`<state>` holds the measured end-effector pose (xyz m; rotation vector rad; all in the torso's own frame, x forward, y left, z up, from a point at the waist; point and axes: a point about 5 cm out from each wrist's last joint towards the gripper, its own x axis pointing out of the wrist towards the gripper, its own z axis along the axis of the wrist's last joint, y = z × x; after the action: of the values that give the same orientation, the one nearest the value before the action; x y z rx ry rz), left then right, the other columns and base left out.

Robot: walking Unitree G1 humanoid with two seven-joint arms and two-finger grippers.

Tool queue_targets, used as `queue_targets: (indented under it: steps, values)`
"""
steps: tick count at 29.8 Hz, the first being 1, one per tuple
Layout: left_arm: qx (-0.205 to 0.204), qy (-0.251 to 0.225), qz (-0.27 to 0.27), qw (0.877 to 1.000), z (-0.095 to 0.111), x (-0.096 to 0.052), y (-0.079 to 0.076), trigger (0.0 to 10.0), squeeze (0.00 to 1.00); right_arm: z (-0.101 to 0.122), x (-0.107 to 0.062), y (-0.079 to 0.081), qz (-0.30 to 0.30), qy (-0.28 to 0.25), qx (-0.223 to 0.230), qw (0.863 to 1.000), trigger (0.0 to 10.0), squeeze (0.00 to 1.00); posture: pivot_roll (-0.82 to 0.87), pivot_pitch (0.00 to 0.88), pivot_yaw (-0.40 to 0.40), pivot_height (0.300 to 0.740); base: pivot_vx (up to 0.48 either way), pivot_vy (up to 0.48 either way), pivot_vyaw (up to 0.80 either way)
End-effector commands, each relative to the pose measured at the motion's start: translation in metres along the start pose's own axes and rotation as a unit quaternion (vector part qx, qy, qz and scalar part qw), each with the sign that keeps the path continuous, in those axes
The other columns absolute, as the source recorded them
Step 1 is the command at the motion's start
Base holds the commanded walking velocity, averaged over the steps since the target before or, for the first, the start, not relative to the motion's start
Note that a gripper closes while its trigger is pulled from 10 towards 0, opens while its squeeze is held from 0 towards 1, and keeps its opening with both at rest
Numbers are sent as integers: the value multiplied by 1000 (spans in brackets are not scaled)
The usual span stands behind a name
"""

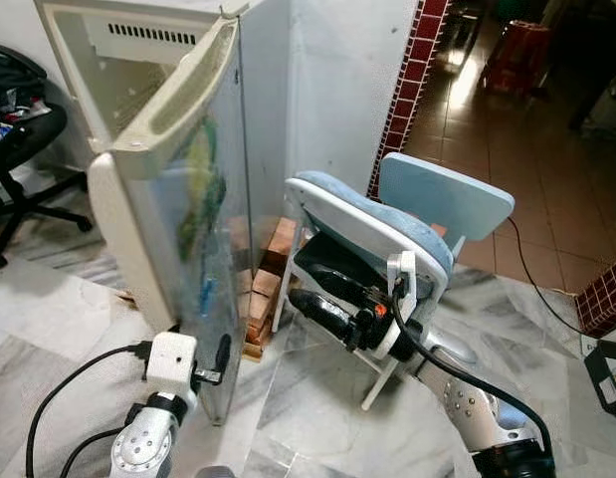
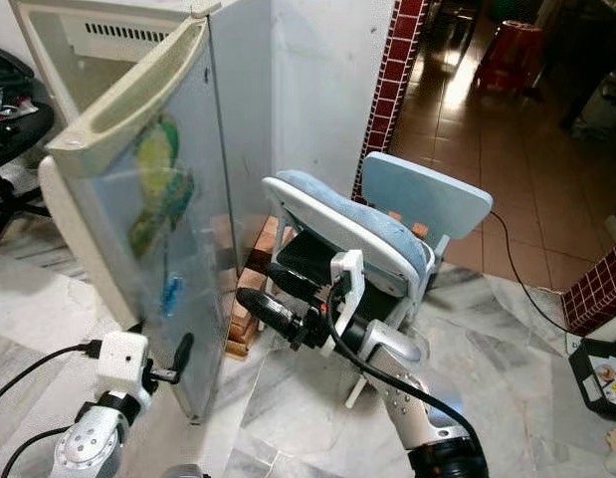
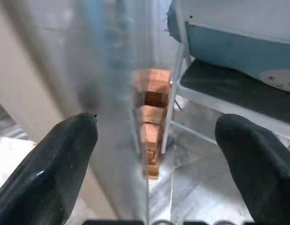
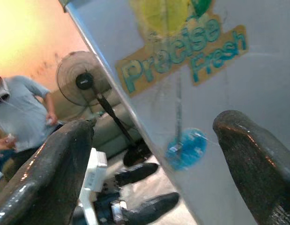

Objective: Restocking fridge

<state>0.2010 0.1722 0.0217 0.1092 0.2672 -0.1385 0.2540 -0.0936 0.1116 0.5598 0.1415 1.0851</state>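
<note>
We judge our left tool (image 1: 220, 360), released and astride the free edge of the pale, sticker-marked fridge door (image 1: 203, 249) standing open ahead-left, nearer to it than our open right tool (image 1: 306, 299).

Fridge door (image 1: 203, 229) blocks fridge interior; contents not visible. Brick stack (image 1: 263, 289) partly hidden behind door edge. Office chair (image 1: 14, 129) cut by frame edge. Door sticker (image 4: 182, 51) cropped at top.

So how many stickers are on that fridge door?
2 on the fridge door: a large yellow-green "Precise Fresh" sticker on its upper part, and a small round blue sticker below it. Others could be hidden.
</note>
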Motion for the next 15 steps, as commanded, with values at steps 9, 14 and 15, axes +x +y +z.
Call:
queue_targets:
  steps: [9,14,15]
  values:
    - [30,11,272,962,-5,-17,84,10000,0,1,-3,-21,-82,4,-48,995,10000,0,105,0,-55,740,0,0,0]
    - [61,15,312,948,-3,-22,108,10000,0,-2,-6,-29,-120,9,-70,990,10000,0,107,0,-55,740,0,0,0]
    - [64,0,295,953,4,-17,105,10000,0,-1,-6,-33,-139,6,-82,987,10000,0,107,0,-56,740,0,0,0]
